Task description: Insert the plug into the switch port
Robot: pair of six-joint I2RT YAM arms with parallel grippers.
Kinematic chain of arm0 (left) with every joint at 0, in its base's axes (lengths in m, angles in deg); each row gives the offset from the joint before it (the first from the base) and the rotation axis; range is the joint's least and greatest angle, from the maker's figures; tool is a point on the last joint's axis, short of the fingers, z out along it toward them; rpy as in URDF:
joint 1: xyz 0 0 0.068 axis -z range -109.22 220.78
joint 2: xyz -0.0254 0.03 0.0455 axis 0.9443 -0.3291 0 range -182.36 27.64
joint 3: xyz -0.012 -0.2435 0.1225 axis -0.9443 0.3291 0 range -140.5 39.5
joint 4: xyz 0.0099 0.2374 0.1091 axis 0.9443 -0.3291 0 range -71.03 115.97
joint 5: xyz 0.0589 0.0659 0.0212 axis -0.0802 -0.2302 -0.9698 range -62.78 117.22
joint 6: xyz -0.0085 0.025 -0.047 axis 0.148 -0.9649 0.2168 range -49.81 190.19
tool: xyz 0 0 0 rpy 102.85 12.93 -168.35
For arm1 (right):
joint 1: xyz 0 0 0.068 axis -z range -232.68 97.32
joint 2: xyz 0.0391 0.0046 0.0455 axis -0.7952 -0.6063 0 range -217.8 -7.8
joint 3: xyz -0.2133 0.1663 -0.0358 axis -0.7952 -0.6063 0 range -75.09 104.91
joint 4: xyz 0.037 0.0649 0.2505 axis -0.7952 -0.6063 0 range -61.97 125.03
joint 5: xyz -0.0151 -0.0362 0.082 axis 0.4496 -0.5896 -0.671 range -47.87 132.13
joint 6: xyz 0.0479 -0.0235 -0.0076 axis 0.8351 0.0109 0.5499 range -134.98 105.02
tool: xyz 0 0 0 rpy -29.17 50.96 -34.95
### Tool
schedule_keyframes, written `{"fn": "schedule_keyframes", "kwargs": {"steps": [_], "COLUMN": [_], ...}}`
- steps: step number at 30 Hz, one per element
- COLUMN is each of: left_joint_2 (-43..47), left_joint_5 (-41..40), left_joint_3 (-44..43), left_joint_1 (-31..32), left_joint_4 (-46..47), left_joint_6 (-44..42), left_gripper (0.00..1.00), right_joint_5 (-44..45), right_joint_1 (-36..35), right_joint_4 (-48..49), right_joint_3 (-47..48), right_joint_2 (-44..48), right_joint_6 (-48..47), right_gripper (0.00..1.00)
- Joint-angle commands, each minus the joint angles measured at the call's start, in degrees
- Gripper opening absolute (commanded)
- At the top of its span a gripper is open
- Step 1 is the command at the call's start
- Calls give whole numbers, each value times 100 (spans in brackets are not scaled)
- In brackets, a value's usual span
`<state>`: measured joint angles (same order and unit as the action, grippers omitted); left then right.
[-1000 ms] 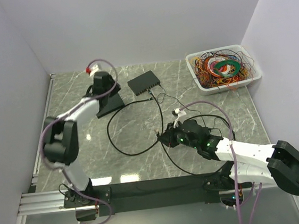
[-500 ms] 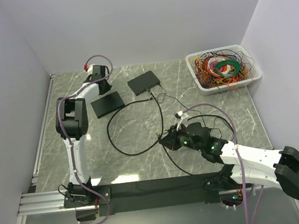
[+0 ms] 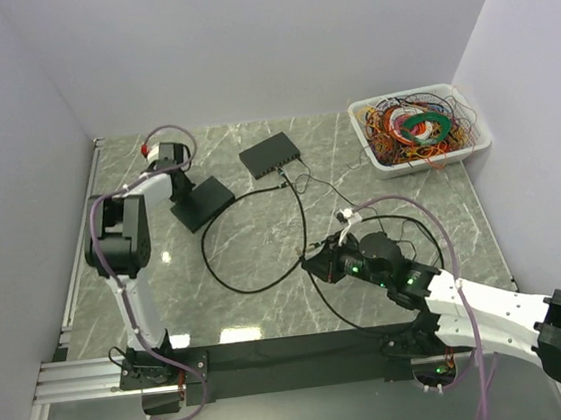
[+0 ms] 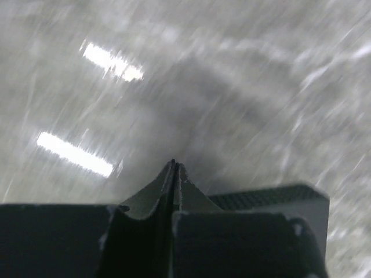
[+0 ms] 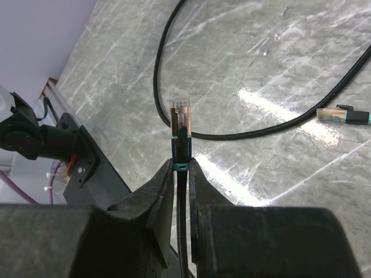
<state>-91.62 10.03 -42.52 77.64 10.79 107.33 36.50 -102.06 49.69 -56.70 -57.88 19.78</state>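
Observation:
The black switch [image 3: 270, 156] lies at the back of the table, and one black cable runs into its front edge. My right gripper [image 3: 311, 263] is at mid-table, well in front of the switch. In the right wrist view this gripper [image 5: 181, 165] is shut on the black cable just behind a clear plug [image 5: 179, 119] with a teal boot. The plug points out past the fingertips, above the marble. My left gripper [image 3: 180, 185] is at the back left, beside a flat black plate [image 3: 202, 200]. In the left wrist view it [image 4: 174, 165] is shut and empty, and the picture is blurred.
A white tray [image 3: 479, 141] full of coloured wires stands at the back right. A black cable [image 3: 237, 275] loops over the middle of the table. A second teal-booted plug [image 5: 342, 116] lies loose on the marble. Walls close off the left, back and right.
My left arm has come down to the back edge of the black plate, and the plate now lies turned. My right gripper has barely moved and still holds the plug.

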Motion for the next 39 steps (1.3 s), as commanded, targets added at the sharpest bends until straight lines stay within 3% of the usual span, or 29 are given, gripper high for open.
{"fn": "schedule_keyframes", "kwargs": {"steps": [1,6,15,24,31,36,39], "left_joint_2": [779,1686,2609,4050,5386,5913,6055], "left_joint_5": [286,58,-196,-899,-944,-900,-821], "left_joint_3": [993,2275,3200,3271,3684,3965,4132], "left_joint_1": [79,666,2074,2022,2013,1987,1952], "left_joint_4": [-74,199,271,-318,-354,-407,-407], "left_joint_6": [144,407,1013,1066,988,961,952], "left_gripper": [5,4,4,13,21,21,21], "right_joint_5": [176,290,308,405,-325,-456,-509], "right_joint_1": [-71,-89,-124,-142,-562,-1169,-1214], "right_joint_4": [-147,-472,-560,-482,1554,2260,2463], "right_joint_3": [-55,-29,-81,226,313,805,1087], "right_joint_2": [375,675,746,387,-1870,-3601,-4191], "right_joint_6": [48,31,57,-40,627,918,980], "right_gripper": [0,0,0,0,0,0,0]}}
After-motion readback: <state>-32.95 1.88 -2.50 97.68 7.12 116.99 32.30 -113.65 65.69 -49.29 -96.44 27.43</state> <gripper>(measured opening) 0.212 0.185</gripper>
